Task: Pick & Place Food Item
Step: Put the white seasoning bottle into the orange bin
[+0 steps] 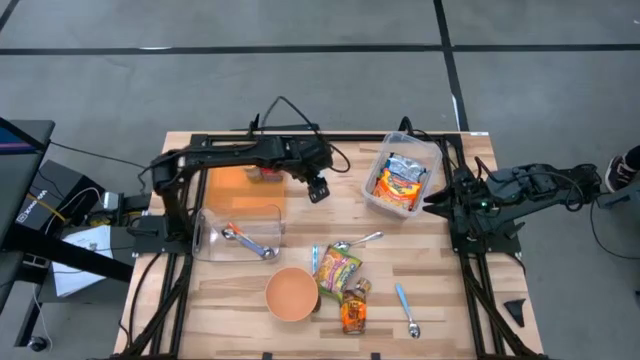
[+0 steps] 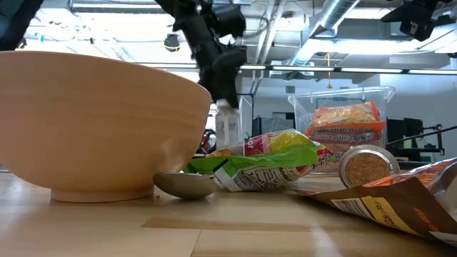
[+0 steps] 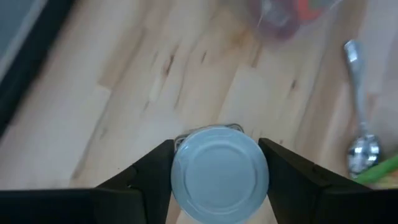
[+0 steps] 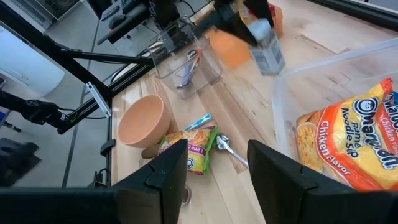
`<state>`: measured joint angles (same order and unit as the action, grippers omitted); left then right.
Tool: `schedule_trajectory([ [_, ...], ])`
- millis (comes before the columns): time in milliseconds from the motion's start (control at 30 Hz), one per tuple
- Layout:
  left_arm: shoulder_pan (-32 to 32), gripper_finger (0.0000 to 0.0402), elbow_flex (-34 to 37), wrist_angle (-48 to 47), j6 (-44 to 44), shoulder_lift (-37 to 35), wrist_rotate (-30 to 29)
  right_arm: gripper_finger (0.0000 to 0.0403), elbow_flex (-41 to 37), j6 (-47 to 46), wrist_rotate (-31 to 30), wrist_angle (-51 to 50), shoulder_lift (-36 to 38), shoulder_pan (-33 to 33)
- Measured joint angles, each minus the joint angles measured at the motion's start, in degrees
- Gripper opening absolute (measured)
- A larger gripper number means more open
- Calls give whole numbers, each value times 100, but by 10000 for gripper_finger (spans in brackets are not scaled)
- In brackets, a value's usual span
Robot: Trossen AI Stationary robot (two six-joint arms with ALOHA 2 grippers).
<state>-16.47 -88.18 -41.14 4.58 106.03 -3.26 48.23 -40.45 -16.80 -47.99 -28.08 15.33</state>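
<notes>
Small clear jar with a pale round lid [image 3: 219,174] is held between the fingers of the left gripper [image 3: 217,177] — jaws narrowed onto its sides, lid facing the wrist camera. In the low view it hangs off the table, behind the tan wooden bowl [image 2: 93,125]; from above it sits near the table's middle, between the orange flat sheet [image 1: 243,182] and the clear plastic bin holding ramen packets [image 1: 432,160].

Handling, as judged: rigid, smooth-walled, probably light; glass or plastic cannot be told, so it should be treated as breakable. Smooth round walls are slip-prone; the grip is best kept across the body just below the lid, upright.

Room: bare wood lies under the jar, with a metal spoon [image 3: 360,134] near. The bin's rim has to be cleared if the drop is made there. The clear container with a spoon inside [image 1: 235,235] lies on the left arm's side, the green snack packet [image 1: 335,268] toward the front.

Right gripper [image 4: 217,177] is parked beside the bin, jaws part-open, nothing seen held.
</notes>
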Motion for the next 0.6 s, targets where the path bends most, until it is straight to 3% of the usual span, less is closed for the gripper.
schedule_trajectory([
  [167, -66, 197, -11, -395, 141, -701, -148, 163, 0, 7, -4, 2, 0, 0],
  [333, -92, 197, -11, -1516, 526, -1373, -958, 163, 0, -2, -7, 42, 0, 0],
  [600, -92, 197, -11, -3055, 2037, -2315, -2000, 163, 0, -5, -132, 42, 0, 1],
])
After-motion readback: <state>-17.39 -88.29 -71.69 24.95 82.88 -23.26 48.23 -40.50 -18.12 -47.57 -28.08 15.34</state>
